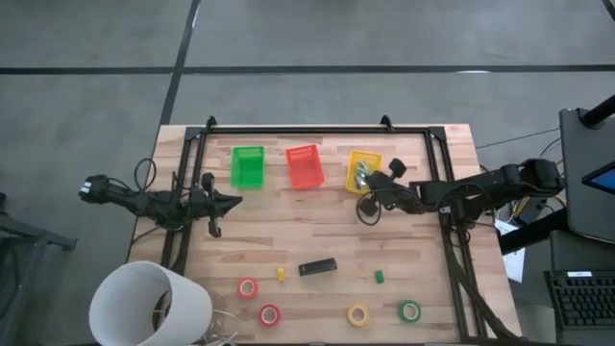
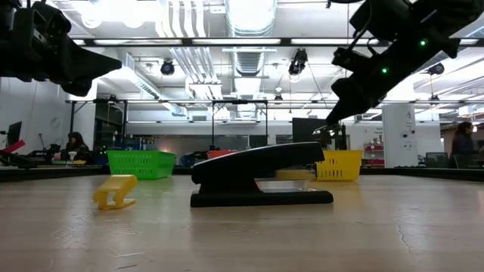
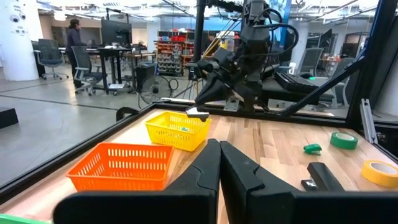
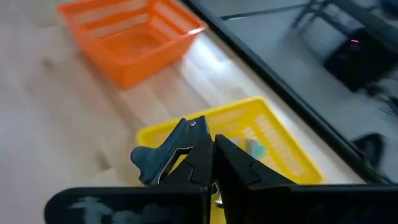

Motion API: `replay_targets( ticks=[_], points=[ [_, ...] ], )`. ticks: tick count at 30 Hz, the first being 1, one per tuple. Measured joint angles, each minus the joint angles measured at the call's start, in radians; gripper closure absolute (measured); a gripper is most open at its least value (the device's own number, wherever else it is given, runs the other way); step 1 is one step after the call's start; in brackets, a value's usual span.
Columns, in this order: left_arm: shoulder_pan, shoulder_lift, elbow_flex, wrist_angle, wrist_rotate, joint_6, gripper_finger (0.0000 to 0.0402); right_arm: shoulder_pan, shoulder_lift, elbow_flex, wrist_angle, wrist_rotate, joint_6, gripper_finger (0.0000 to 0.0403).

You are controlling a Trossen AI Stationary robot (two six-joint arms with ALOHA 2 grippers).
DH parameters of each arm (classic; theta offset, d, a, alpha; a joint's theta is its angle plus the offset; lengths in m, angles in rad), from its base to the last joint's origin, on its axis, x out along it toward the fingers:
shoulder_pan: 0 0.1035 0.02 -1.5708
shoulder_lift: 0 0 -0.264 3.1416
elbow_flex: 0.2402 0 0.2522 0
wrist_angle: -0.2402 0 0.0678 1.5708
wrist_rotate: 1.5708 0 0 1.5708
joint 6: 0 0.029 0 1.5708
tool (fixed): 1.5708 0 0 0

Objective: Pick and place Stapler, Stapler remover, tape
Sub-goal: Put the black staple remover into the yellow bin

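My right gripper (image 1: 375, 185) hovers over the yellow basket (image 1: 365, 159) at the table's far side, shut on a dark grey stapler remover (image 4: 163, 157). My left gripper (image 1: 227, 202) waits shut above the table's left part, holding nothing. The black stapler (image 1: 317, 266) lies flat on its base near the table's middle, also seen in the low view (image 2: 257, 175). Two red-orange tape rolls (image 1: 248, 287) (image 1: 270, 314), a yellow roll (image 1: 357, 314) and a green roll (image 1: 410, 310) lie flat along the near edge. My right gripper pinches the stapler remover between its two fingers (image 4: 200, 163) near the riveted hinge end (image 4: 190, 126). The claw part juts out sideways past one finger. It is lifted clear, above the yellow basket (image 4: 273, 140). The exact place of contact is hidden by the fingers.
A green basket (image 1: 247, 166) and an orange basket (image 1: 305, 166) stand left of the yellow one, which holds shiny metal pieces (image 1: 361, 174). A small yellow piece (image 1: 282, 275) and a small green piece (image 1: 380, 277) flank the stapler. A white bucket (image 1: 149, 306) stands at the near-left corner.
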State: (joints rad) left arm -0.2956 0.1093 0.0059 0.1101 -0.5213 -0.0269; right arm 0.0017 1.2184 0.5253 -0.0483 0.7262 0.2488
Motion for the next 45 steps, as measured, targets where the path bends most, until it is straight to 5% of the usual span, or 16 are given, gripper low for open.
replay_targets(
  ticks=[30,45],
  points=[
    [0.0,0.0,0.0,0.0,0.0,0.0,0.0392,-0.062,-0.018,-0.047,0.002,-0.006,0.093,0.0394],
    [0.0,0.0,0.0,0.0,0.0,0.0,0.0392,-0.066,0.076,-0.05,0.022,-0.029,0.099,0.0393]
  ],
)
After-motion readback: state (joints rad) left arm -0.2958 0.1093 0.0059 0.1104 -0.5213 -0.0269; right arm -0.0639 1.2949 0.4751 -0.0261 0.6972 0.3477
